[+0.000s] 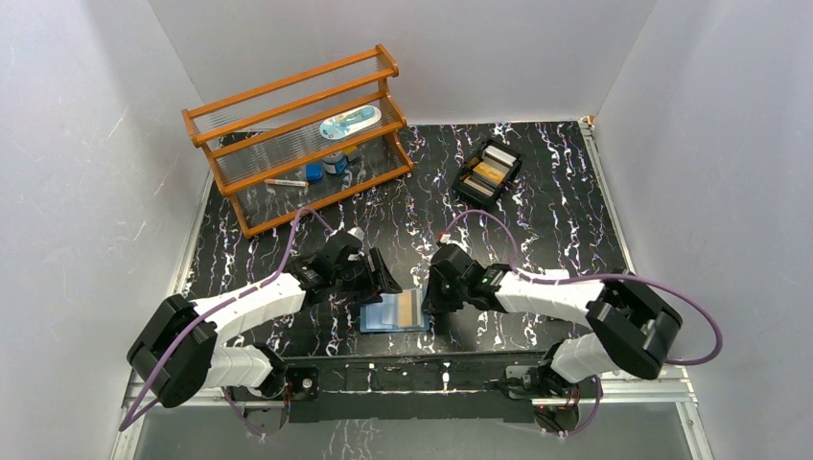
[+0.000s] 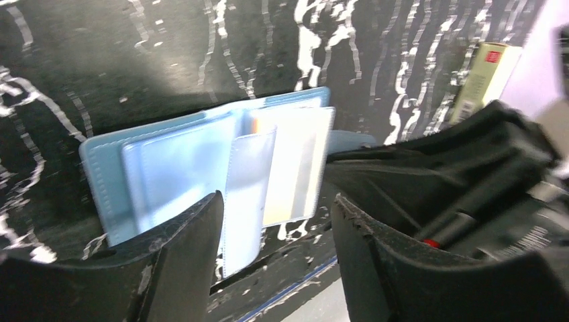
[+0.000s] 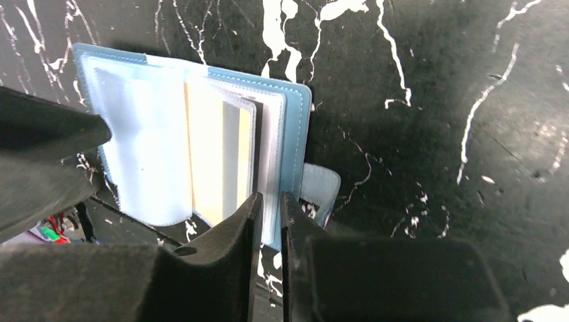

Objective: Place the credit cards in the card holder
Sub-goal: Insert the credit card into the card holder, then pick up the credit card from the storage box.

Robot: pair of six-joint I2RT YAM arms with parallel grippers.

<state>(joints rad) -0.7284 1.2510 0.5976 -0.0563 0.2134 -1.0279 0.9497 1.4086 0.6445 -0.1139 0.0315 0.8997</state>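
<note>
The card holder (image 1: 388, 314) lies open on the black marbled table near the front edge, blue cover down and clear sleeves (image 2: 248, 194) fanned up. A cream credit card (image 3: 213, 157) sits inside one sleeve, seen as a tan strip (image 1: 409, 307) from above. My right gripper (image 3: 270, 200) is shut on the holder's right cover edge (image 3: 295, 134), beside the small snap tab (image 3: 321, 188). My left gripper (image 2: 276, 198) stands open over the holder's near side. One loose sleeve hangs between its fingers, close to the left finger (image 2: 181, 255) but not pinched. More cards (image 1: 489, 172) lie in the black tray.
The black tray (image 1: 462, 188) stands at the back right of centre. A wooden two-tier shelf (image 1: 297, 134) with small items fills the back left. The table's front rail (image 1: 412, 362) runs just below the holder. White walls enclose the table.
</note>
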